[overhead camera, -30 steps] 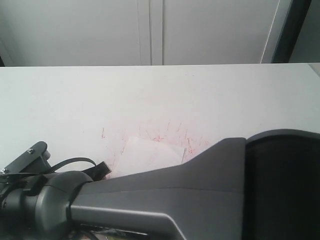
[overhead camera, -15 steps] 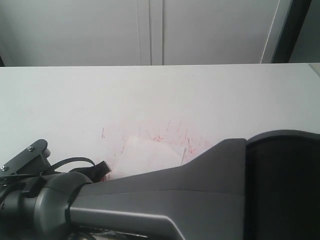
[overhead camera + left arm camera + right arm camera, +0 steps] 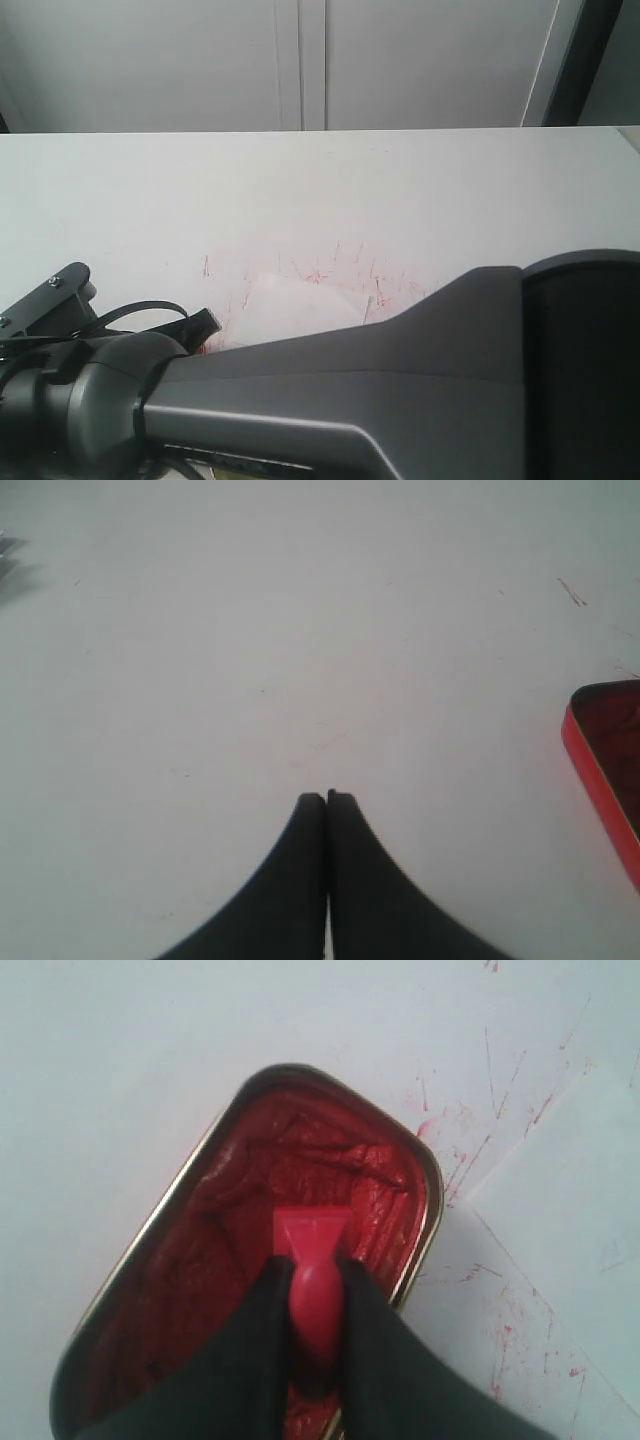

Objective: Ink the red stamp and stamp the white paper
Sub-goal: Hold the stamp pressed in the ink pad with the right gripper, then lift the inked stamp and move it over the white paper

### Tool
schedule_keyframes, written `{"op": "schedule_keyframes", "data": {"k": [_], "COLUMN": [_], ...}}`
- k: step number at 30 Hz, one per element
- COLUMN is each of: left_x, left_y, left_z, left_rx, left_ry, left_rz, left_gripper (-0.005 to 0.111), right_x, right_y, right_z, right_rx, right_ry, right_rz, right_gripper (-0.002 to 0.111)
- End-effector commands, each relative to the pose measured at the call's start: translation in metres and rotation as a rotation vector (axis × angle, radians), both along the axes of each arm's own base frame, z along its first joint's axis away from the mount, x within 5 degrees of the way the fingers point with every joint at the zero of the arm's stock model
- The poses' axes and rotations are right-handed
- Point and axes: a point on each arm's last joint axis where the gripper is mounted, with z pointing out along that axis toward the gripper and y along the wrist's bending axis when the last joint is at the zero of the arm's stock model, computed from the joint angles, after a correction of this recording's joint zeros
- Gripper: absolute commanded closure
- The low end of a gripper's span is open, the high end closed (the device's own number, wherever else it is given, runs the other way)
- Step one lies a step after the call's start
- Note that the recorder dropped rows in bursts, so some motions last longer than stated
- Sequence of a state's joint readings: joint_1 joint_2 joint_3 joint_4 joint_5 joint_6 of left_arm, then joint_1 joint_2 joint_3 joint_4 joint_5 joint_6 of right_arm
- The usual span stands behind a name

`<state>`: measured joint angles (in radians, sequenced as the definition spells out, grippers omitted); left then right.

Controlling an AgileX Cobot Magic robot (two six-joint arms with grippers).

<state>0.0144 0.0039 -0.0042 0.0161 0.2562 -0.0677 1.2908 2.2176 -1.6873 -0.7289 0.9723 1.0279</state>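
In the right wrist view my right gripper (image 3: 313,1272) is shut on the handle of the red stamp (image 3: 312,1250). The stamp's square base points down into the oblong tin of red ink paste (image 3: 220,1290); whether it touches the paste I cannot tell. The white paper (image 3: 580,1230) lies just beside the tin, and it also shows in the exterior view as the white paper (image 3: 290,305), partly hidden by the right arm (image 3: 400,400). My left gripper (image 3: 327,798) is shut on nothing, over bare tabletop, with the tin's red rim (image 3: 600,770) off to one side.
The white tabletop (image 3: 320,200) carries red ink streaks (image 3: 340,265) around the paper. The right arm's dark body fills the lower part of the exterior view and hides the tin there. Pale cabinet doors (image 3: 300,60) stand behind the table.
In the exterior view the right arm has shifted slightly, its dark body now sitting slightly higher at the right and the wrist end a little higher at the left. The paper has not moved.
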Motion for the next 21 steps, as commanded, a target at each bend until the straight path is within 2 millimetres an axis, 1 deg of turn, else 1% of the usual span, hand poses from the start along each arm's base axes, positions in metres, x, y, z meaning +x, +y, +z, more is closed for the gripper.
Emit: {"op": "schedule_keyframes", "data": {"k": [1,7,12,21], "left_x": [0.0,0.0,0.0,0.0], "left_y": [0.0,0.0,0.0,0.0], "left_z": [-0.001,-0.001,-0.001,-0.001], "left_rx": [-0.002,-0.002,-0.002,-0.002], "left_ry": [0.0,0.0,0.0,0.0], "left_rz": [0.002,0.002,0.002,0.002], "left_gripper": [0.107,0.107,0.107,0.107], "right_x": [-0.001,-0.002,-0.001,0.02], "right_y": [-0.001,-0.002,-0.003,-0.015], "right_z": [0.003,0.004,0.021,0.045], "right_rx": [-0.001,-0.006,0.038,0.158], "right_ry": [-0.008,-0.006,-0.009,0.116], "right_rz": [-0.004,-0.014,-0.007,0.003], "right_gripper": [0.108,0.108,0.108,0.108]}}
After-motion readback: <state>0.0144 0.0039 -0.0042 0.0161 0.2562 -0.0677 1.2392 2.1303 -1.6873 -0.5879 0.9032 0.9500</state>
